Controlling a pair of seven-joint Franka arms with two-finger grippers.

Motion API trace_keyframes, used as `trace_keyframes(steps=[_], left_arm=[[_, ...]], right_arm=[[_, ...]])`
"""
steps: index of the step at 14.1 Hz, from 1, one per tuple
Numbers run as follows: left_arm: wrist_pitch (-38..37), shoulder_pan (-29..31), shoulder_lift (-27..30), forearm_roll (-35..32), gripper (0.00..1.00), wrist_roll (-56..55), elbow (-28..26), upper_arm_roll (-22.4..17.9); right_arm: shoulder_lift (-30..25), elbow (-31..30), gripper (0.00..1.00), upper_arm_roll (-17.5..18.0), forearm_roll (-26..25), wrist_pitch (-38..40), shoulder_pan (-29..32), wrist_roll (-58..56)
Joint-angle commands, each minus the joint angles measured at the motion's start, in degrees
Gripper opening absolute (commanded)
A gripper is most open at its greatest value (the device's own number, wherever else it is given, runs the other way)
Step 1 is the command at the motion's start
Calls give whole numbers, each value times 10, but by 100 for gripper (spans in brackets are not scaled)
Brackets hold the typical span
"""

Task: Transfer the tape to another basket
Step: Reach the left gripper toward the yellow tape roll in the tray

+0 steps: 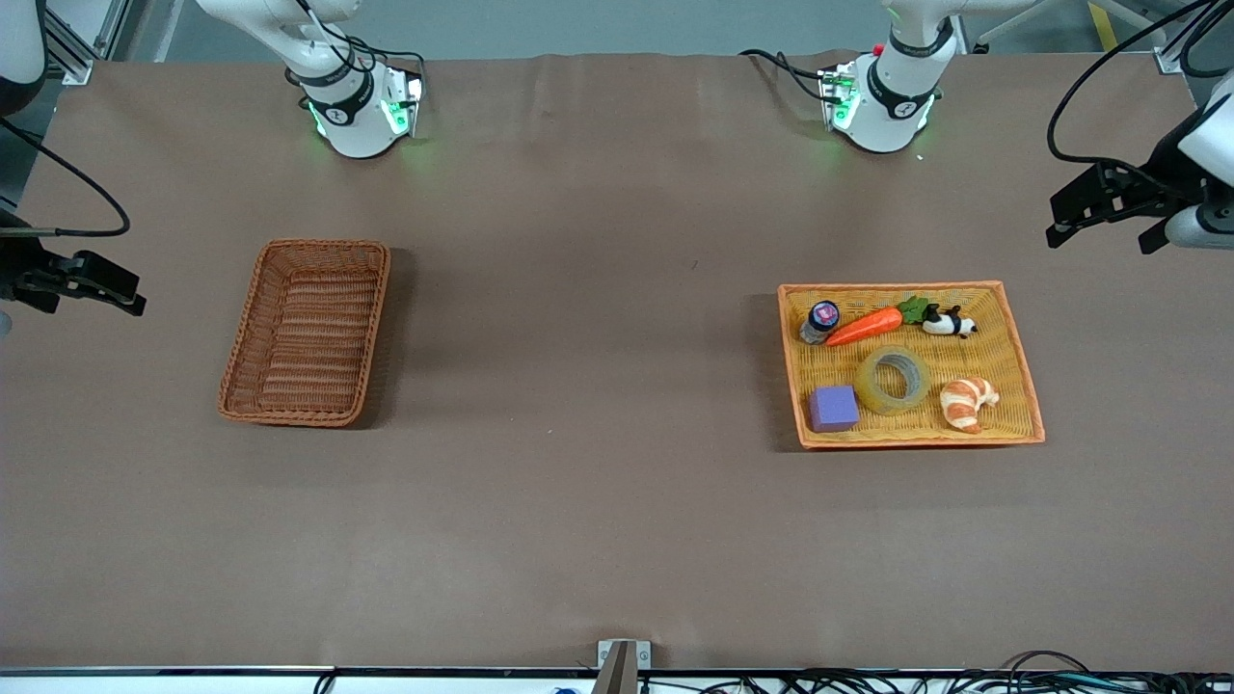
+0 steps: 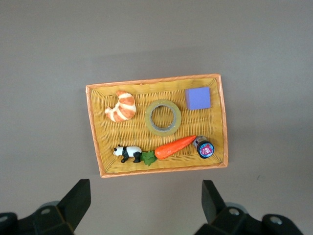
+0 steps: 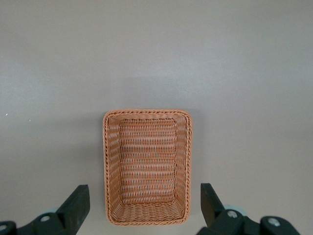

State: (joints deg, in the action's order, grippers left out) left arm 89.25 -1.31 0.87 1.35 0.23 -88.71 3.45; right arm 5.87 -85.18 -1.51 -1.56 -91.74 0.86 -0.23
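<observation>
- Front view: tape [image 1: 893, 380] lying flat in the yellow basket [image 1: 1022, 366] at the left arm's end of the brown surface [image 1: 598, 501], hole facing up.
- Around the tape in that basket: purple cube [image 1: 833, 408] beside it toward the right arm's end, croissant [image 1: 967, 402] beside it toward the left arm's end, toy carrot [image 1: 872, 324] farther from the front camera.
- Also in the yellow basket: small capped jar [image 1: 819, 321] touching the carrot's tip, panda figure [image 1: 950, 323] just beside the carrot's green top.
- Reddish-brown wicker basket [image 1: 307, 333] at the right arm's end of the surface, well apart from the yellow basket, nothing in it.
- Left pincer [image 1: 1109, 207] raised over the edge of the surface at the left arm's end, fingers [image 2: 76, 200] spread wide apart in the left wrist view, holding nothing, yellow basket [image 2: 222, 122] and tape [image 2: 163, 117] in sight below.
- Right pincer [image 1: 82, 284] raised over the edge at the right arm's end, fingers [image 3: 78, 203] likewise spread wide, holding nothing, wicker basket [image 3: 147, 166] below it in the right wrist view.
</observation>
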Motion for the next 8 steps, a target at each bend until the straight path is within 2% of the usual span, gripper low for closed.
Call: trace_keyframes(steps=[1,6,8], left_arm=[[19,2,-49,-10,100,-6,-13,7],[197,5,-78,-11,100,-5,-161,9],[242,5,-104,-11,100,-4,-196,9]], right_arm=[[-9,-10,100,2,10,-2,5,-6],[-9,-9,100,3,9,-5,4,-11],[-9,-9,100,3,9,-5,4,-10]])
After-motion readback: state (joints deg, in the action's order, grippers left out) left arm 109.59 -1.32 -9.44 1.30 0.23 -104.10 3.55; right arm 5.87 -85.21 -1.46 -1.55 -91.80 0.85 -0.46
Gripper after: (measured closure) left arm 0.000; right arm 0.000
